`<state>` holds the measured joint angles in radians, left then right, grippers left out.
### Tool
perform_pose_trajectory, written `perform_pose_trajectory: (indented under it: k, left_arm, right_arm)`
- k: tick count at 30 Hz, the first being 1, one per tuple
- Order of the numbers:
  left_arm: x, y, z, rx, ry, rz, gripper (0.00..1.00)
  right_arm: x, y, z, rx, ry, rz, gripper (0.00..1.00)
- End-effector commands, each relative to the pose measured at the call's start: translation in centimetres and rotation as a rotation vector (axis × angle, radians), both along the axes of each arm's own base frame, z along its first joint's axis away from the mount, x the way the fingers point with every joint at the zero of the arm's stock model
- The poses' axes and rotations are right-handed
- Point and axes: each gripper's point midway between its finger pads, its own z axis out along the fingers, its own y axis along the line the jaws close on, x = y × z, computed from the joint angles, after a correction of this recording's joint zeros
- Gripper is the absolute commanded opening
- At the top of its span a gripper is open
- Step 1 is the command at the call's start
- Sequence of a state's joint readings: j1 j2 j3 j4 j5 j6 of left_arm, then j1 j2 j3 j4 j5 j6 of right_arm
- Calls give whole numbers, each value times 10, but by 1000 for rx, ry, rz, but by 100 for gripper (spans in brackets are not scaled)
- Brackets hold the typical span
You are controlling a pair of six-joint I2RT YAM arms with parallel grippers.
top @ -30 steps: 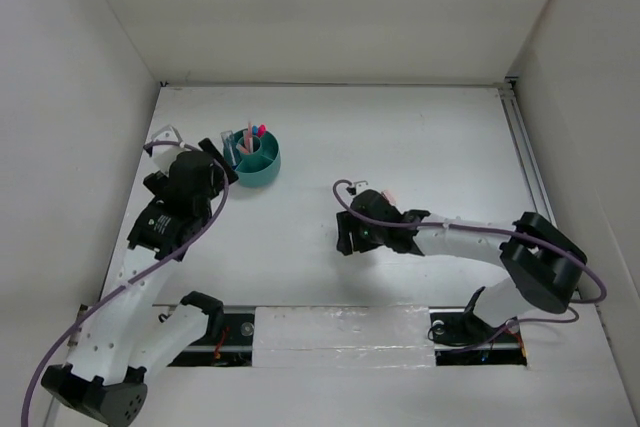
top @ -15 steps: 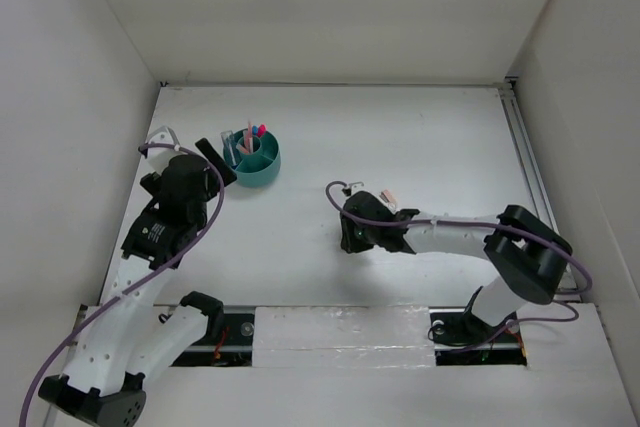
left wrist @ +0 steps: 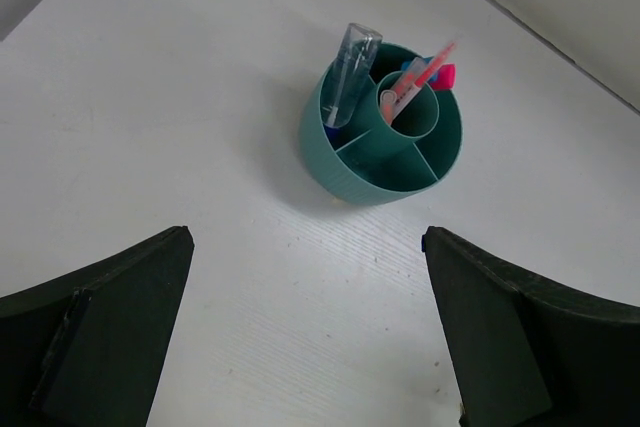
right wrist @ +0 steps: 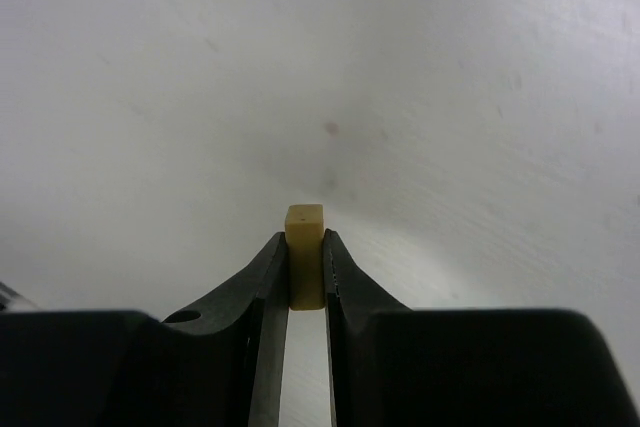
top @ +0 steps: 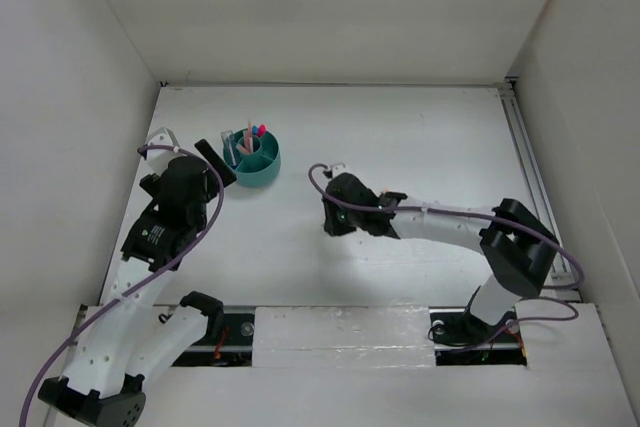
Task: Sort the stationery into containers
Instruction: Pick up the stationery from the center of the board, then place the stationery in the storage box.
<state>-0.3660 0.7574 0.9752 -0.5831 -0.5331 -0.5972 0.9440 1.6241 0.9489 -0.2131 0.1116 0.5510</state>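
The teal organiser cup [top: 256,159] stands at the back left of the table. It holds a clear-barrelled pen [left wrist: 350,65], a thin pink-red pen [left wrist: 425,69] and a blue-capped one in its compartments [left wrist: 385,142]. My left gripper [left wrist: 305,332] hovers just in front of the cup, open, with nothing between its fingers [left wrist: 100,317]. My right gripper [right wrist: 305,242] is shut on a small tan eraser block [right wrist: 305,252], whose top sticks out past the fingertips. In the top view that gripper [top: 335,217] sits mid-table, to the right of the cup.
White walls close the table on the left, back and right. A metal rail [top: 525,157] runs along the right edge. A small pale piece [top: 393,197] shows beside the right wrist, too small to identify.
My right gripper has closed on the tan block and moved left across the table toward the cup. The left gripper has hardly moved and stays open.
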Motion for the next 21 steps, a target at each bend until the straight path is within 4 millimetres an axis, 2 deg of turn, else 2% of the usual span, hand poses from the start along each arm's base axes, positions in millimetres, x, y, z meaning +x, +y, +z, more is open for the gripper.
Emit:
perform_pose_trajectory:
  k: [1, 3, 4, 5, 6, 7, 8, 9, 10, 11, 12, 13, 14, 15, 16, 18, 19, 21]
  left_arm:
    - [3, 5, -1, 12, -4, 28, 100]
    - [2, 6, 0, 17, -5, 37, 100]
    - [1, 8, -2, 15, -2, 51, 100]
    - [1, 8, -2, 15, -2, 51, 100]
    - [1, 10, -1, 20, -4, 60, 100]
    - [0, 11, 1, 17, -12, 60, 100]
    - [0, 12, 1, 13, -16, 72, 100]
    - [0, 12, 1, 13, -16, 72, 100]
    - [-1, 14, 4, 14, -26, 80, 100]
    - [-2, 14, 4, 14, -27, 80, 100]
    - [-2, 14, 4, 14, -27, 80, 100]
    - [-2, 14, 4, 14, -27, 80, 100]
    - [-2, 14, 4, 14, -27, 80, 100]
    - [-2, 14, 4, 14, -27, 80, 100]
    - [0, 14, 2, 17, -18, 80, 100]
    - [0, 14, 2, 17, -18, 80, 100]
    - [0, 14, 2, 17, -18, 80, 100]
    - [0, 15, 2, 21, -20, 88, 100]
  right_arm:
    - [47, 63, 83, 158, -201, 57, 0]
    - [64, 81, 103, 188, -237, 68, 0]
    - [84, 94, 136, 237, -288, 56, 0]
    - [90, 103, 128, 219, -273, 57, 0]
    - [103, 105, 133, 218, -286, 47, 0]
    - [123, 112, 163, 264, -329, 25, 0]
    - [135, 117, 154, 244, -325, 21, 0]
    - [139, 121, 155, 238, -320, 21, 0]
    - [151, 121, 160, 238, -336, 13, 0]
    - [167, 123, 184, 267, -377, -14, 0]
    - [173, 130, 172, 247, -369, -8, 0]
    - [181, 130, 172, 255, -363, -7, 0]
    - [196, 131, 190, 295, -387, -12, 0]
    - [202, 135, 176, 293, -364, 2, 0]
    - [204, 140, 177, 322, -355, 30, 0]
    - [220, 137, 179, 343, -360, 28, 0]
    - [223, 141, 167, 333, -348, 28, 0]
    - [226, 142, 158, 340, -327, 47, 0]
